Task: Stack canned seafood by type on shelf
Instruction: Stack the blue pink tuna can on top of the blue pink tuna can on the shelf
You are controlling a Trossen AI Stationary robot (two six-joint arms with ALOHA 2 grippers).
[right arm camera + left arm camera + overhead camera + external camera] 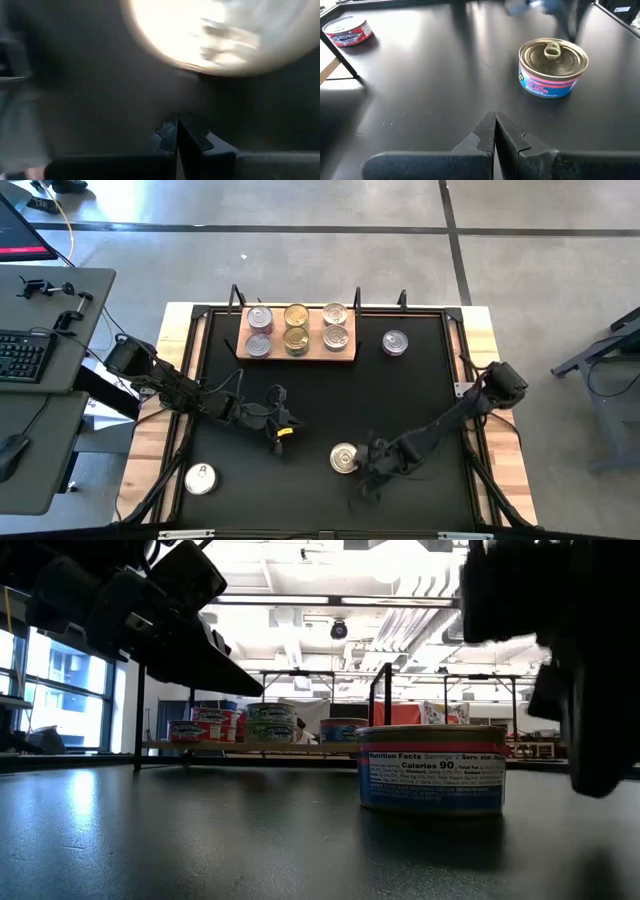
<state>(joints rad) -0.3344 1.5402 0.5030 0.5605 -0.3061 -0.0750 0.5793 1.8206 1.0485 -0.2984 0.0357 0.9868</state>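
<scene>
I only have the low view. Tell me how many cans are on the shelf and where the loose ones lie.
Observer: From above, six cans sit on the wooden shelf, in three columns of two.
Operator: Give me the loose ones.
Observer: Three on the black mat: one just right of the shelf, one near the front left corner, one beside the right gripper.
Operator: Report both grippers.
Observer: The right gripper is shut, empty, hanging close over that can. The left gripper is shut too, empty, over bare mat at centre-left.
</scene>
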